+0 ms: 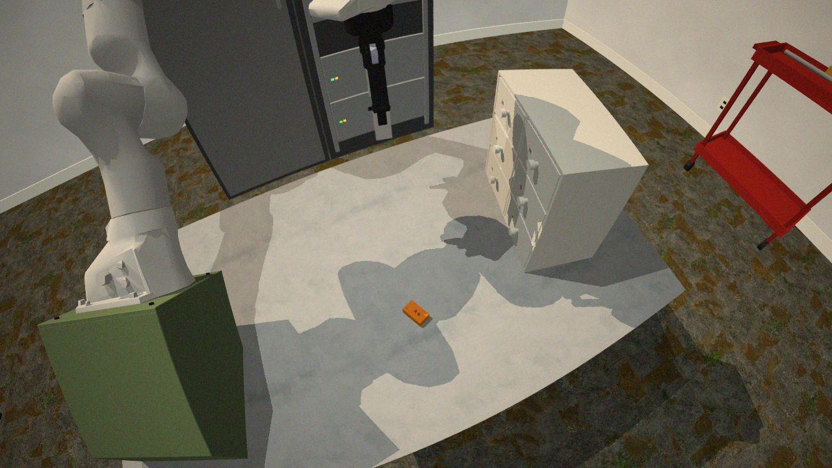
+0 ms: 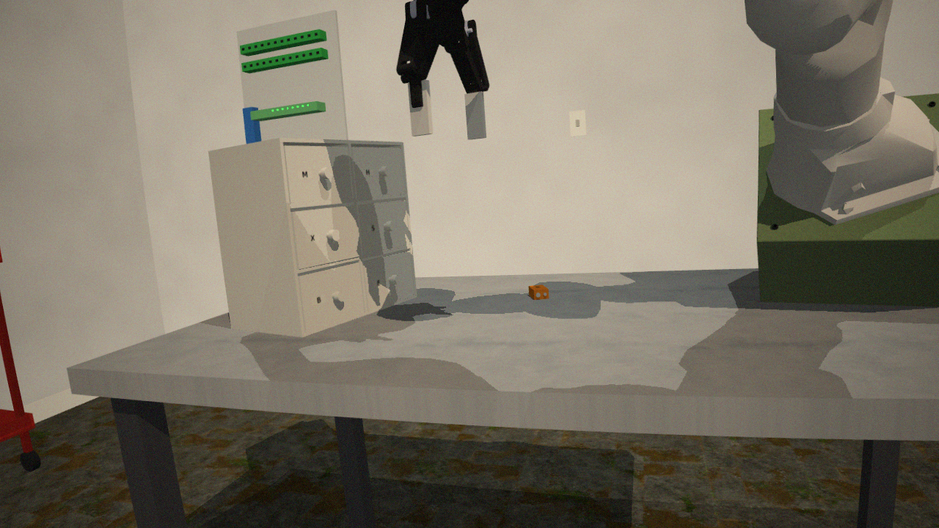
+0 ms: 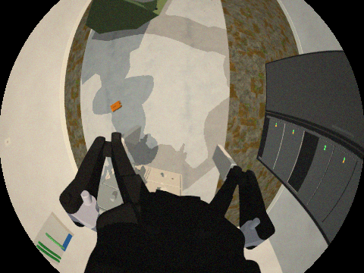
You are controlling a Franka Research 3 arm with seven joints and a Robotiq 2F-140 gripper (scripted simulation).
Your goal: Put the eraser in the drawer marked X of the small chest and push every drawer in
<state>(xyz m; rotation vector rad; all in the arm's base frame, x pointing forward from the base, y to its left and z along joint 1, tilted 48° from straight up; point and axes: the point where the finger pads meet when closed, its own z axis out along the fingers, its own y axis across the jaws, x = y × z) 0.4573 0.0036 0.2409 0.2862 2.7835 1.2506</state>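
The orange eraser lies flat on the table, well in front of the chest; it also shows in the exterior view and the wrist view. The cream chest stands at the table's far right with six drawers, all pushed in. The drawer marked X is the middle one of the left column in the exterior view. My gripper hangs high above the table, beside and above the chest's top, fingers wide open and empty. It also shows in the wrist view.
The green pedestal with the arm's base stands at the table's near left. A dark cabinet stands behind the table. A red cart stands off the table to the right. A white board with green bars is behind the chest.
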